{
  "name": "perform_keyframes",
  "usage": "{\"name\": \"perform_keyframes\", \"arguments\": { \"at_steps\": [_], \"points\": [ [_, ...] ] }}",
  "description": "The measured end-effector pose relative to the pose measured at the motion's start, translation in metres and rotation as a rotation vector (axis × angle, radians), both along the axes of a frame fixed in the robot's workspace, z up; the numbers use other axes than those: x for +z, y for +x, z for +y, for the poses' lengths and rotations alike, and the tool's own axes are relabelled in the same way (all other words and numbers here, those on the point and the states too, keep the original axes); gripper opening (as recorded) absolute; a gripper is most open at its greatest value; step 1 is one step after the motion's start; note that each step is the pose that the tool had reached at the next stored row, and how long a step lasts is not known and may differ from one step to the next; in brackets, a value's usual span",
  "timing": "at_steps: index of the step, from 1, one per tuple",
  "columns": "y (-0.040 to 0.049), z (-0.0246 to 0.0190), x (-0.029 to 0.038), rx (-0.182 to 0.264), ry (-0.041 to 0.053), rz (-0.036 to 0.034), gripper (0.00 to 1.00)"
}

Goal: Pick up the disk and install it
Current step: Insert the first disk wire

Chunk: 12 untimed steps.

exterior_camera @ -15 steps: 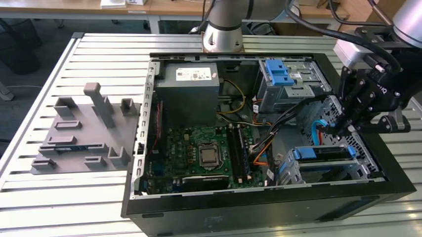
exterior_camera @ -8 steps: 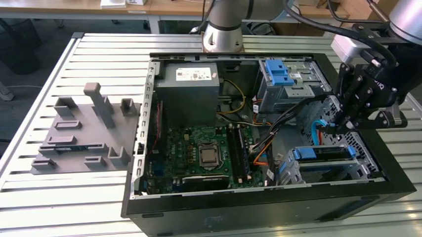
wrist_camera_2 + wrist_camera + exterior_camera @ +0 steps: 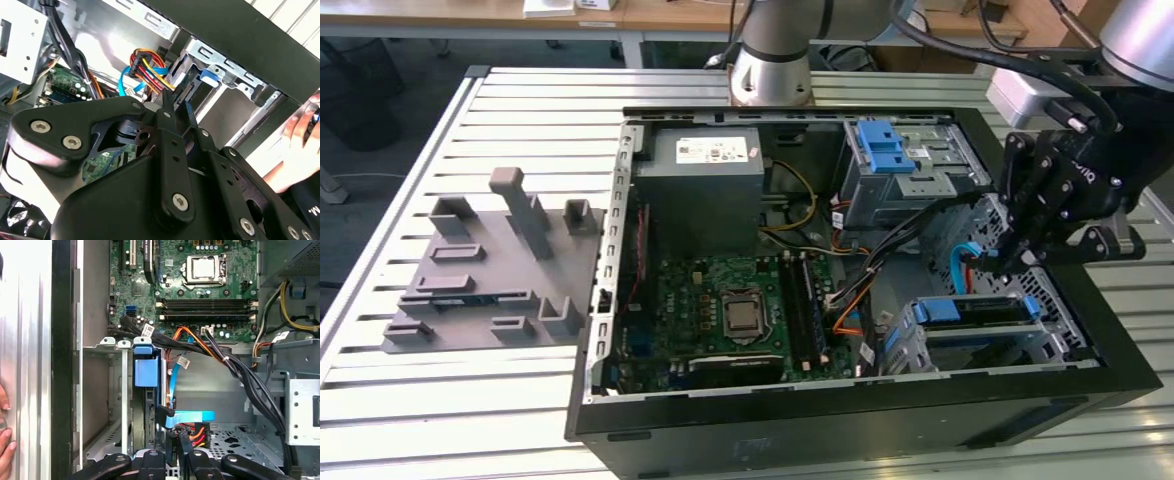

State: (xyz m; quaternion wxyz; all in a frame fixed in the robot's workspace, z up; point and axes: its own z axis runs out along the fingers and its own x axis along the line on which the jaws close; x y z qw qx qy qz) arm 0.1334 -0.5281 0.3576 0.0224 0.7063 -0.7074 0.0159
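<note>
The disk (image 3: 970, 312) sits in the lower drive cage at the case's front corner, on the exterior view's right, with its blue carrier around it. In the first wrist view the disk (image 3: 146, 372) stands edge-on in the bay behind its blue tab. My gripper (image 3: 1003, 256) hangs just above that cage with its black fingers close together, slightly open. In both wrist views the fingertips (image 3: 186, 447) rest beside the black connector (image 3: 165, 417) of the blue data cable and the red, orange and yellow power wires (image 3: 150, 67). I cannot tell whether anything is pinched between them.
The open computer case (image 3: 854, 410) lies on a slatted table. Inside are the motherboard (image 3: 727, 300), the grey power supply (image 3: 707, 165) and an upper drive cage (image 3: 907, 160) with blue tabs. A grey fixture (image 3: 494, 270) lies at the left. A person's hand (image 3: 300, 140) rests by the case wall.
</note>
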Motion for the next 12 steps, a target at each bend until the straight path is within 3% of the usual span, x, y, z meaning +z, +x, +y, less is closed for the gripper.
{"name": "perform_keyframes", "arguments": {
  "at_steps": [8, 10, 12],
  "points": [
    [0.0, 0.0005, -0.0037, -0.001, -0.0011, 0.0, 0.25],
    [0.0, 0.0006, -0.0039, -0.001, -0.0009, 0.0, 0.17],
    [0.0, 0.0006, -0.0039, -0.001, -0.0009, 0.0, 0.16]
  ]
}}
